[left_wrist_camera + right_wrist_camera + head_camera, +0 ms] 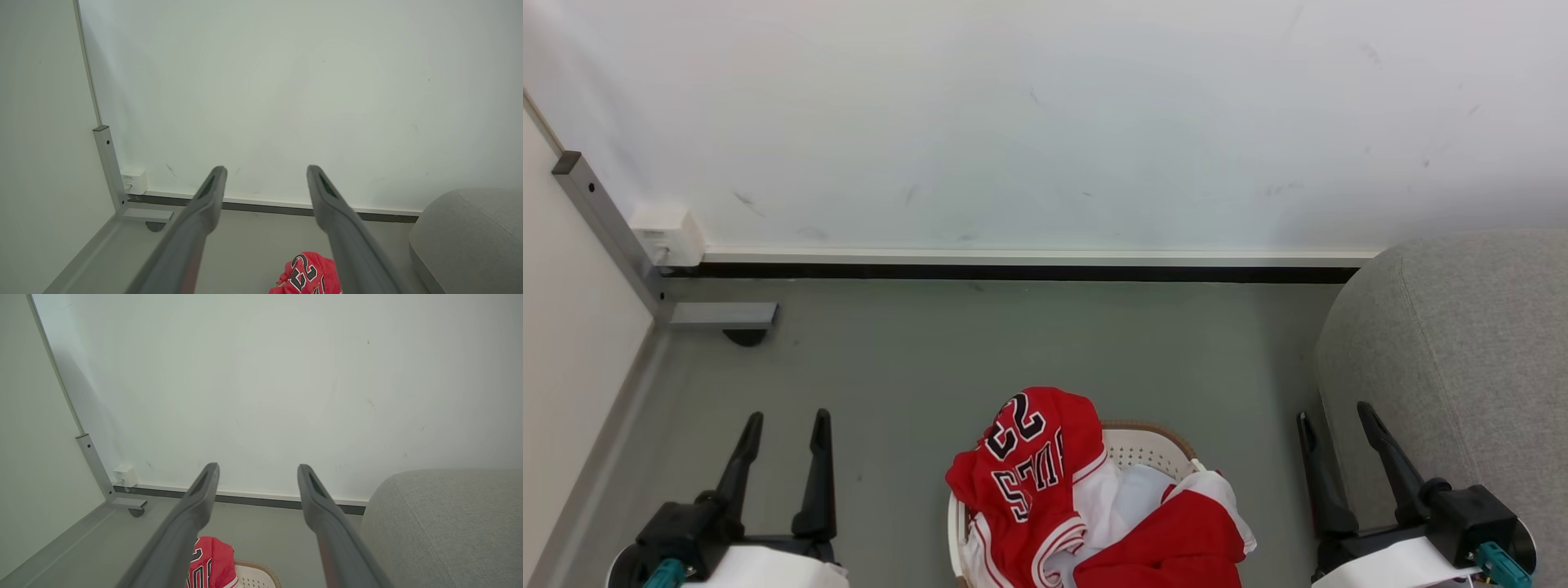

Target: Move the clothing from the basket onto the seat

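White wall (1045,122) across the top of the head view, grey-green floor (1013,343) below it. Grey woven seat (1462,351) at right, standing on the floor against the wall, nothing on the part that shows. Cream perforated basket (1143,445) with a brown rim on the floor at bottom centre, near the seat but apart from it. Both garments are in the basket. The red jersey (1029,465) with black "23" is heaped on the basket's left side and rises over the rim. The plain red piece (1168,547) with white trim is on the right side, draped over the rim. Left gripper (789,415) at lower left, fingers spread wide, empty, clear of basket and clothing. Right gripper (1334,412) at lower right between basket and seat, fingers also wide apart, holding nothing. Grey metal post (605,220) in the left corner, with a small white box (670,234) on the wall beside it.
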{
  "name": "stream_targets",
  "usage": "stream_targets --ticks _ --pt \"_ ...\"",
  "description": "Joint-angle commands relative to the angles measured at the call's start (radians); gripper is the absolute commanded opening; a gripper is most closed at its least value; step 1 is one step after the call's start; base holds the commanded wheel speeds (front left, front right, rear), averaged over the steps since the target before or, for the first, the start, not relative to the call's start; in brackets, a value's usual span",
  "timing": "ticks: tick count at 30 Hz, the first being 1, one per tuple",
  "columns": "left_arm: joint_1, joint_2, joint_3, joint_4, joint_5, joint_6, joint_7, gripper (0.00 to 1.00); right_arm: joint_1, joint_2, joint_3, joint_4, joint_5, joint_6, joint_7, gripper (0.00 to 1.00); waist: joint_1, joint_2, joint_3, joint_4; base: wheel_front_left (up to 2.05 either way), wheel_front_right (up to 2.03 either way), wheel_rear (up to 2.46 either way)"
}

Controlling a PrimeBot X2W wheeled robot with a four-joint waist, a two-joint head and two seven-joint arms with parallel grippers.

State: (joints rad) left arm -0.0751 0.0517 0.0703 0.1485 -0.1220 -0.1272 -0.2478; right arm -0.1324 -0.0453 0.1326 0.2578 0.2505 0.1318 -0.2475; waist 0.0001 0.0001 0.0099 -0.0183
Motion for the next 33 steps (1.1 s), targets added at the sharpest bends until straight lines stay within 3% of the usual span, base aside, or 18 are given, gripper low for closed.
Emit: stream_targets --ticks 1,8,33 --pt "-0.003 0.004 0.001 -0.005 0.026 -0.001 -0.007 1.0 -0.013 -0.009 0.004 -0.004 -0.014 -0.002 -0.008 1.0 -0.0001 -0.0001 0.0 0.0 0.0 0.0 0.0" --pt "-0.004 0.003 0.002 -0.001 0.065 -0.002 -0.018 1.0 -0.012 -0.009 0.01 -0.003 -0.054 -0.002 -0.019 1.0 -0.0001 -0.0001 -0.001 -0.001 0.0 0.0 0.0" --pt "-0.003 0.0 0.008 0.005 0.036 -0.003 -0.017 1.0 -0.014 -0.008 0.002 0.007 -0.034 -0.002 -0.017 1.0 -0.0001 -0.0001 -0.006 -0.014 0.0 0.0 0.0"
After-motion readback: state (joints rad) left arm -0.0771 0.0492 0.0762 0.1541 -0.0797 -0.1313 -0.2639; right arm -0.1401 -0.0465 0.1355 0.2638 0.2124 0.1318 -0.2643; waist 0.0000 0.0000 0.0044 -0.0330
